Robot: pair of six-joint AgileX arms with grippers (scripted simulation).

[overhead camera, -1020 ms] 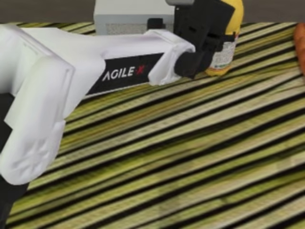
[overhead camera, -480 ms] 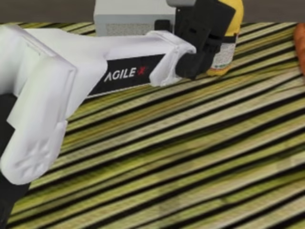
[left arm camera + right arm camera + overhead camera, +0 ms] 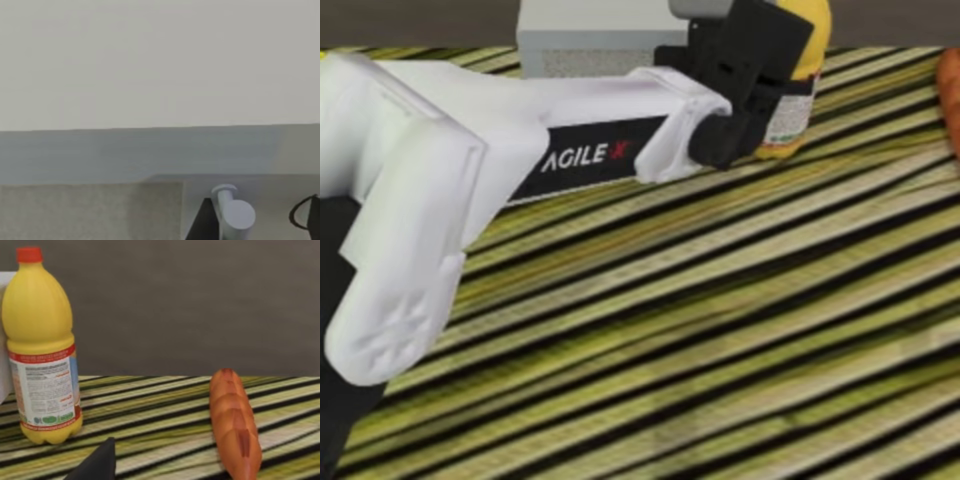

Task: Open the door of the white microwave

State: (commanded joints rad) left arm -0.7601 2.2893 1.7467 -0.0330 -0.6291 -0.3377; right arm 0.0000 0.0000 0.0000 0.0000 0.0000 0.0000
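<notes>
Left gripper (image 3: 715,60) presses up against the white microwave (image 3: 590,35) front; finger state, impossible to tell. Right arm out of the top view; yellow bottle (image 3: 42,347) beside the microwave.

The one text that can be read is "AGILE X", in white letters with a red X, on a black panel along the white forearm of the left arm (image 3: 582,152), seen in the top view. The yellow bottle (image 3: 42,347) carries a white label (image 3: 46,392) with a red band and rows of small print, but none of that print can be made out in either the right wrist view or the top view.
</notes>
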